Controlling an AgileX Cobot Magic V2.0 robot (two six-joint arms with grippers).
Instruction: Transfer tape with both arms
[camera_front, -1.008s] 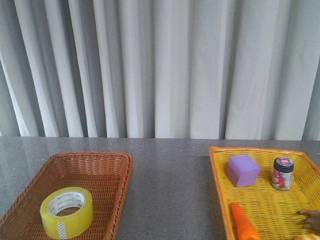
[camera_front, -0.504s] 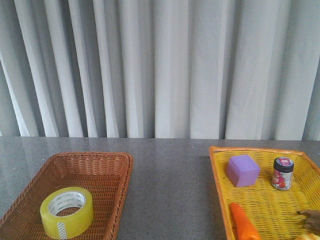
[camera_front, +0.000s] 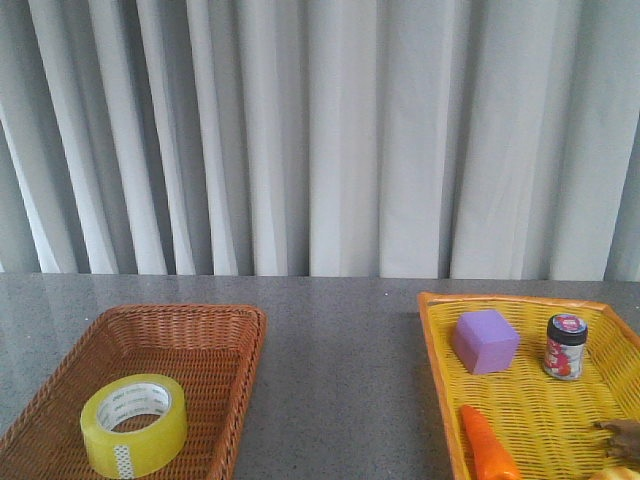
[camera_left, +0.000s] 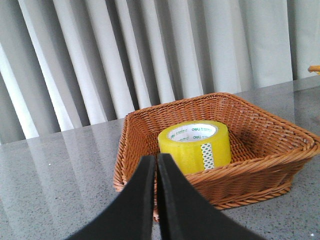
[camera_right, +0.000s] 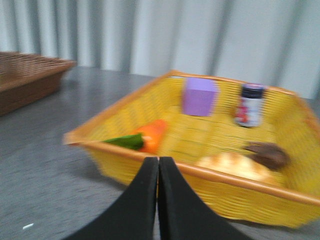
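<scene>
We see a long pleated grey-white curtain (camera_front: 320, 135) that fills the whole upper part of the front view, from the left edge to the right edge. Below it, a dark grey speckled stone tabletop (camera_front: 340, 370) takes the lower part. Its polished surface reflects the soft, even light.

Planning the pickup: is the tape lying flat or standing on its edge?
Flat. The tape rests in the brown basket with its core hole facing up.
</scene>
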